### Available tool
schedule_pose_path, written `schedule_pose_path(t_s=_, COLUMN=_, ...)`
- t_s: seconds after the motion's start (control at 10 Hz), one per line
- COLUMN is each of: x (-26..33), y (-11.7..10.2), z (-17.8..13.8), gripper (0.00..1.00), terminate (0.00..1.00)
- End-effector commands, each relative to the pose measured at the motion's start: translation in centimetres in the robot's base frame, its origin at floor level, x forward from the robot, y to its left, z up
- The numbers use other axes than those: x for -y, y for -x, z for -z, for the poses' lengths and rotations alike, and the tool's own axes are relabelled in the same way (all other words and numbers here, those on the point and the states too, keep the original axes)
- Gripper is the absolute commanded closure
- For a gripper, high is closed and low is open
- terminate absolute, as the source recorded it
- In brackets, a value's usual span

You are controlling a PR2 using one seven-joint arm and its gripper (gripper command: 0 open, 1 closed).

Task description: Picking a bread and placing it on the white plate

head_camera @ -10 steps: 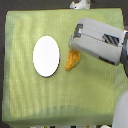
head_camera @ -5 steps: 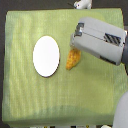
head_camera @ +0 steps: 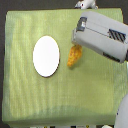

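Scene: 1 bread [head_camera: 74, 56], 1 plate [head_camera: 46, 56], 1 arm w/ gripper [head_camera: 79, 42], all over a green cloth [head_camera: 30, 100] covering the table.

Bread: held by the gripper just off the cloth, long axis approx. top-to-bottom, just beside plate's edge on the exterior view's right; narrow strip of cloth between them, not touching. Upper end is hidden under the gripper housing; lower tapered end is clear.

Gripper: positioned directly over bread's upper end, arm entering from the exterior view's right. Fingers not visible, since the grey housing blocks them. Jaws are clamped on bread.

Plate: white, oval, nothing on it. Sits left of centre, well inside cloth edges.

Assessment: placement of gripper above bread is consistent w/ the grasp step; transfer to plate not yet done. Short travel reqd: bread is adjacent to plate, so a further lift plus a small shift toward the exterior view's left should suffice.

Risk: an end grasp on a tapered, bumpy item may let it swing or slip.
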State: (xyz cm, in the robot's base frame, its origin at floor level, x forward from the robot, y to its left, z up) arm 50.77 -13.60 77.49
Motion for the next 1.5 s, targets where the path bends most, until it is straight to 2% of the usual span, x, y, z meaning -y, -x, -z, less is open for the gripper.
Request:
schedule_pose_path(t_s=0.0, x=-1.4, y=-1.8, z=-8.4, gripper=1.00, terminate=0.00)
schedule_pose_path(t_s=0.4, x=-3.1, y=-1.8, z=-10.4, gripper=1.00, terminate=0.00)
schedule_pose_path(t_s=0.8, x=-9.9, y=-1.2, z=-10.7, gripper=1.00, terminate=0.00)
schedule_pose_path(t_s=1.2, x=-18.4, y=-0.8, z=-8.8, gripper=1.00, terminate=0.00)
schedule_pose_path(t_s=1.4, x=-22.1, y=0.6, z=-7.1, gripper=1.00, terminate=0.00)
